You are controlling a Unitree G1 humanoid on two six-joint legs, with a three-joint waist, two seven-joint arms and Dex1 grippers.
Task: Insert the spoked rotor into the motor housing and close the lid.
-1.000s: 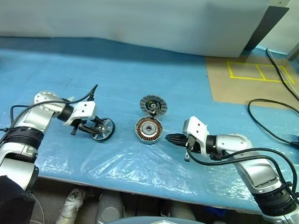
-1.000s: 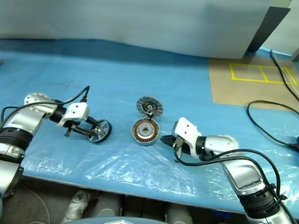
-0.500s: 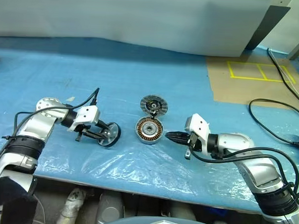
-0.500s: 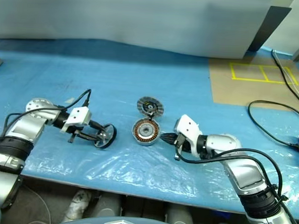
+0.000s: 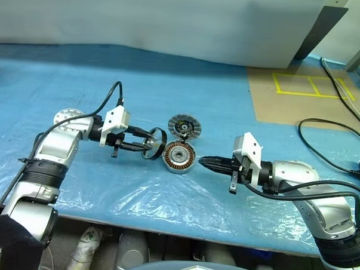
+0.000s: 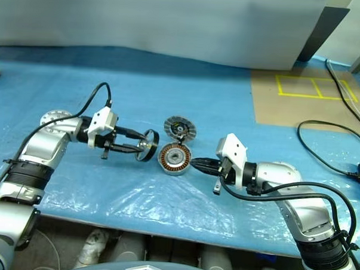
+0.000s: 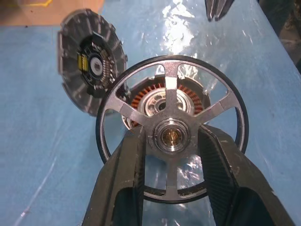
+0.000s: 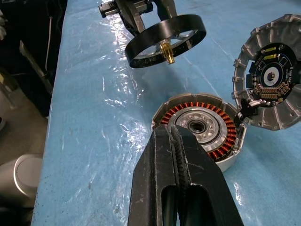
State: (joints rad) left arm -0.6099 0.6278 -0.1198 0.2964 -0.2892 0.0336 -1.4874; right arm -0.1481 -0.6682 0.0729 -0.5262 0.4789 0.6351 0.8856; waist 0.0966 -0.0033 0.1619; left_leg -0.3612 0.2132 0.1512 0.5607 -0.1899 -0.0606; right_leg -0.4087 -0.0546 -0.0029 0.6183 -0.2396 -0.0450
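Basically, left gripper [image 5: 145, 146] clamped the dark-rimmed, silver-spoked rotor [image 5: 156, 144] by its hub, airborne just at 9 o'clock of the open copper-wound silver motor housing [image 5: 179, 157]; grey lid [image 5: 185, 127] flipped open at 12. Right gripper [image 5: 207, 164], fingers pressed together and empty, sat at housing's 3 o'clock.

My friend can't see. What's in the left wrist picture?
Two black fingers pinch the hub of a dark-rimmed wheel with silver spokes. Behind it sits a round metal puck with copper windings, its grey lid flipped open on blue plastic sheeting.

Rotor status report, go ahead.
Left gripper holds spoked rotor beside motor housing. Right gripper shut at housing's edge. Lid open, path clear.
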